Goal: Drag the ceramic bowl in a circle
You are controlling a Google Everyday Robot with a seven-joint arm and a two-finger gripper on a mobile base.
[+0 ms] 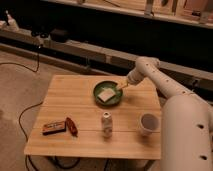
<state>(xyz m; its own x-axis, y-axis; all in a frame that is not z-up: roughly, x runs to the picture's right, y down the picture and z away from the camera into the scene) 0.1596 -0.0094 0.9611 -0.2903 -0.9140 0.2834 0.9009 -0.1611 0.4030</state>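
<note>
The ceramic bowl [107, 92] is a round, shallow dark-green bowl with a pale square piece inside. It sits on the wooden table [75, 100], right of centre toward the back. My gripper [121, 86] is at the bowl's right rim, at the end of the white arm [155, 80] that reaches in from the right. The gripper seems to touch or hover right at the rim.
A white cup [148, 123] stands at the front right. A small white bottle [106, 124] stands at the front middle. A flat snack box [53, 128] and a red packet [71, 126] lie at the front left. Cables run over the floor on the left.
</note>
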